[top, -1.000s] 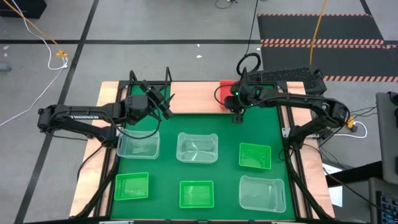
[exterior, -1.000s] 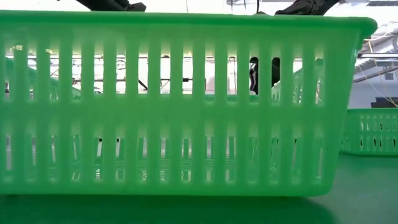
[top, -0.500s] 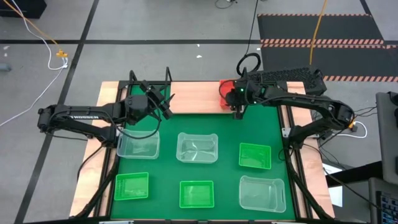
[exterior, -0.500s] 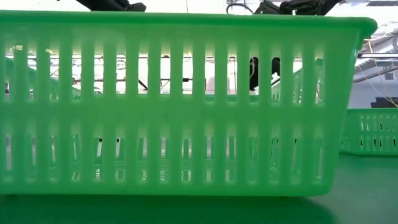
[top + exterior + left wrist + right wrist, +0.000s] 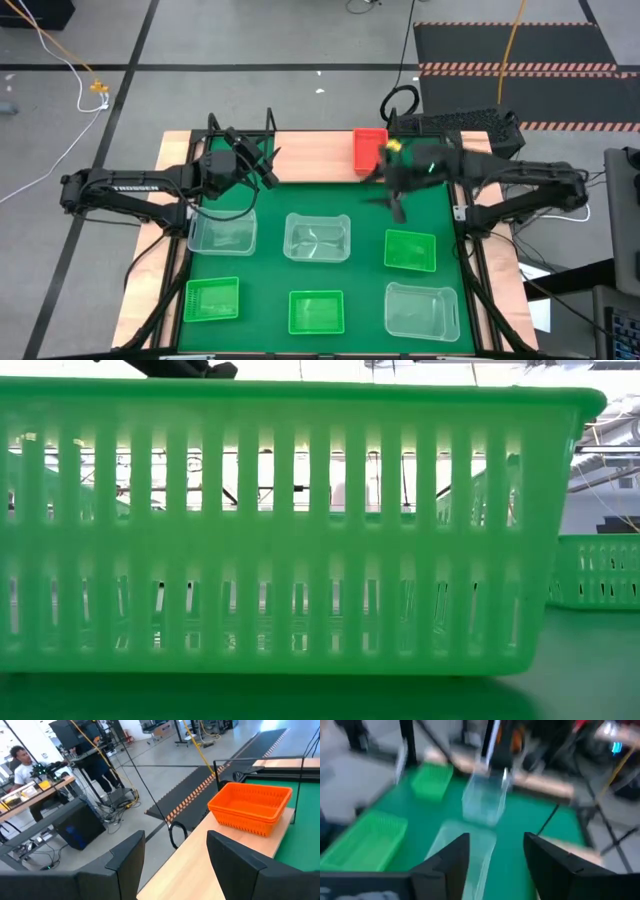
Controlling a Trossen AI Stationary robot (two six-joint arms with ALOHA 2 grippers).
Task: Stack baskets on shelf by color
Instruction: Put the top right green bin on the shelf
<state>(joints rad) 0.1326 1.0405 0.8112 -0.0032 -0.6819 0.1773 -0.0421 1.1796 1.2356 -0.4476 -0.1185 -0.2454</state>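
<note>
A stack of red baskets (image 5: 369, 150) rests on the right end of the light-wood shelf (image 5: 310, 157); the left wrist view shows it too (image 5: 252, 807). On the green mat lie three clear baskets (image 5: 222, 232) (image 5: 318, 237) (image 5: 422, 310) and three green baskets (image 5: 211, 300) (image 5: 316, 312) (image 5: 410, 250). My right gripper (image 5: 397, 205) hangs open over the mat between the shelf and the right green basket, holding nothing. My left gripper (image 5: 268, 170) stands open over the shelf's left part, empty (image 5: 175, 865).
The shelf's black rod frame (image 5: 240, 125) rises at the far left. One green basket (image 5: 290, 530) fills the low view, with another (image 5: 600, 570) to its right. Bare plank lies between the left gripper and the red stack. A person sits far off (image 5: 20, 757).
My right gripper has drawn away from the red stack toward the table's near edge and has turned about. The red baskets stay on the shelf's right end. In the low view its fingers have gone up out of sight.
</note>
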